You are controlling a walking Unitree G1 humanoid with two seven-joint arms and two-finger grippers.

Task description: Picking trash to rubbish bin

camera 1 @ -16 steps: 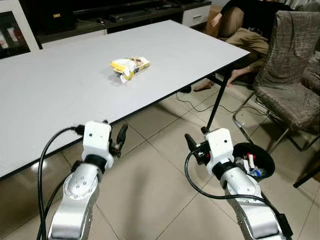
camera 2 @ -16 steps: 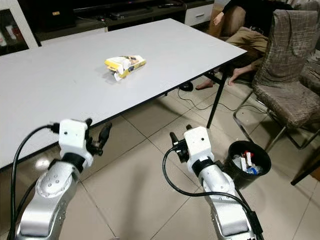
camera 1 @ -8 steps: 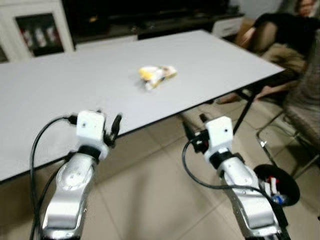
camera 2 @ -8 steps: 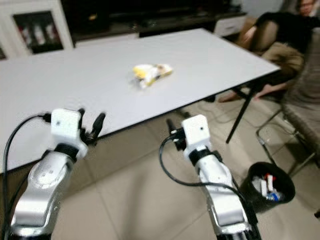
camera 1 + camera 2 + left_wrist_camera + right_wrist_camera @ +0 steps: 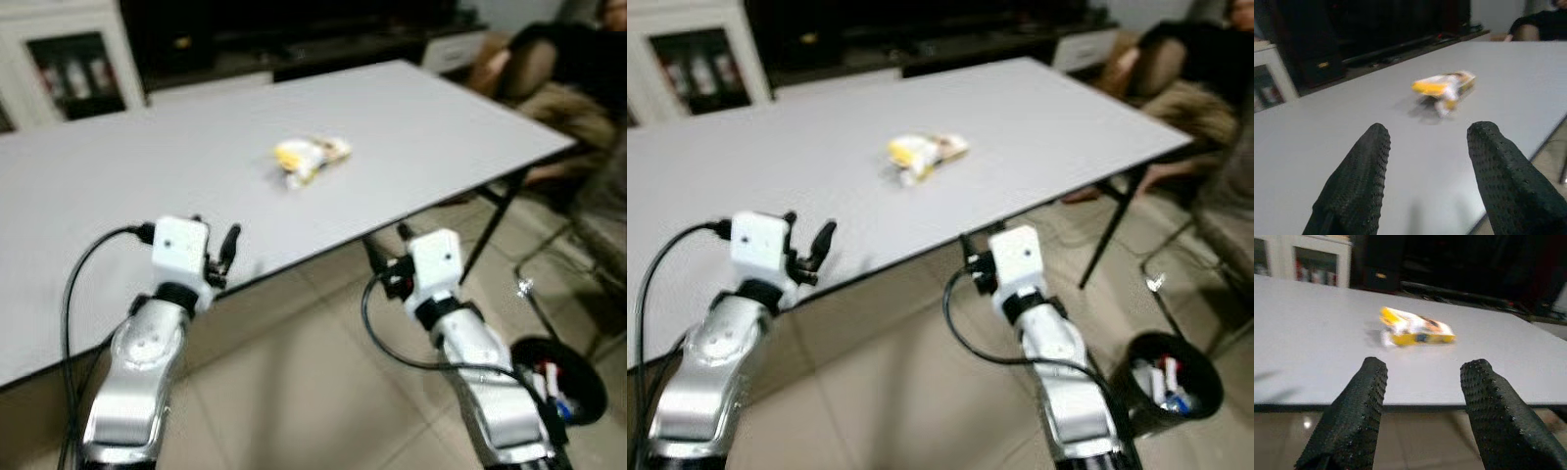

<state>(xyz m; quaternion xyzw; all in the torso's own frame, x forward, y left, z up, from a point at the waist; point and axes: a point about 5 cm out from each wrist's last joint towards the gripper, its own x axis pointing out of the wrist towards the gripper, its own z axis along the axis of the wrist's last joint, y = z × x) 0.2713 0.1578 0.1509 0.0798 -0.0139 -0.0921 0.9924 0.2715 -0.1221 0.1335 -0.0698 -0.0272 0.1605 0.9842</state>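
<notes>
While the head views have swung back onto the desk (image 5: 118,186), the yellow wrapper (image 5: 310,157) lies at twelve o'clock and the bin (image 5: 1166,370) at four. Left wrist view: left hand (image 5: 1427,171) released, wrapper ahead. Right wrist view: right hand (image 5: 1422,406) released, short of the desk edge; approach pending.

A large white table (image 5: 118,186) on black legs stands on a beige tiled floor (image 5: 294,392). Behind it runs a dark low cabinet (image 5: 294,39) beside a white glass-fronted cupboard (image 5: 69,64).
</notes>
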